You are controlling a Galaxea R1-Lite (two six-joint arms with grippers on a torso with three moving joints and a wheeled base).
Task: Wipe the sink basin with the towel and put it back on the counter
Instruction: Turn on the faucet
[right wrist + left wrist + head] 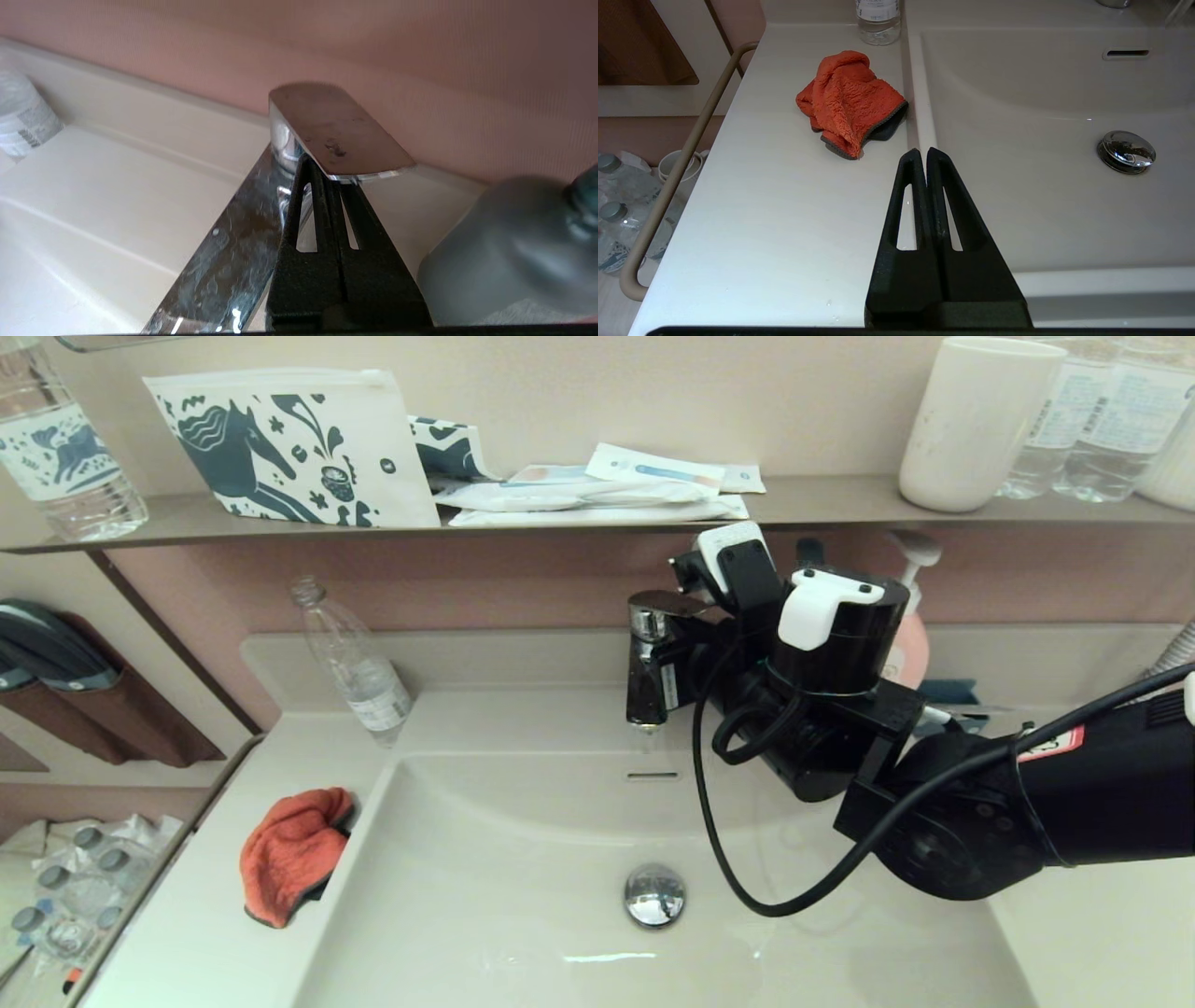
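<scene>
The orange-red towel (pixel 294 854) (pixel 850 100) lies bunched on the counter (pixel 196 943) (pixel 775 219), just left of the sink basin (pixel 504 896) (pixel 1041 196). The basin holds only its chrome drain plug (pixel 654 894). My left gripper (pixel 923 151) is shut and empty. It hovers over the counter by the basin's rim, a short way from the towel's grey edge, and it does not show in the head view. My right gripper (pixel 327 170) is shut, its tips tucked under the chrome faucet lever (pixel 336 133) (pixel 667 607).
An empty plastic bottle (pixel 355 663) stands at the counter's back left. A pink soap dispenser (pixel 910 639) stands behind my right arm. The wall shelf (pixel 822 509) above carries a pouch, packets, a cup and bottles. A rail (pixel 677 172) runs along the counter's left edge.
</scene>
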